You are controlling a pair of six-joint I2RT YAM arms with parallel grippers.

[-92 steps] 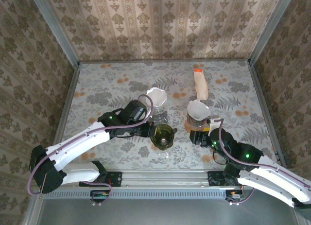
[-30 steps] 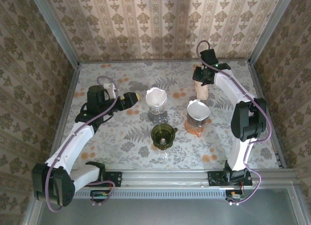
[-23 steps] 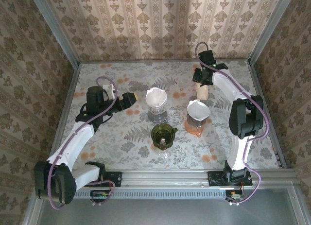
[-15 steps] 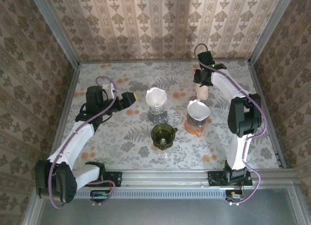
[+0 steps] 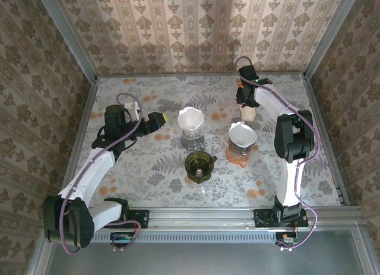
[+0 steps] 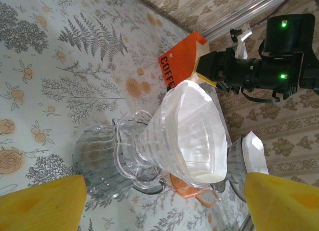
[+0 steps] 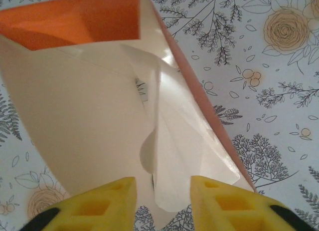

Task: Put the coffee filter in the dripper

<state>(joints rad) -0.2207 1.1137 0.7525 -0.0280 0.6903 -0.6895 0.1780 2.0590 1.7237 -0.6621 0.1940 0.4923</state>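
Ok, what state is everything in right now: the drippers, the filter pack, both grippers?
Clear dripper: upright on glass server, paper filter seated inside.
Second dripper: upright, white filter inside.
Green dripper: upright, no filter.
Filter pack: standing upright, mouth open, filters poking out.
Left gripper: open, empty.
Right gripper: at the pack mouth, jaws apart astride a filter edge.

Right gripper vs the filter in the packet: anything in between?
Nothing visible. In the right wrist view the filter sticks out of the open packet, its tip lying in the gap between the fingers of the right gripper, which stand apart on either side of it.
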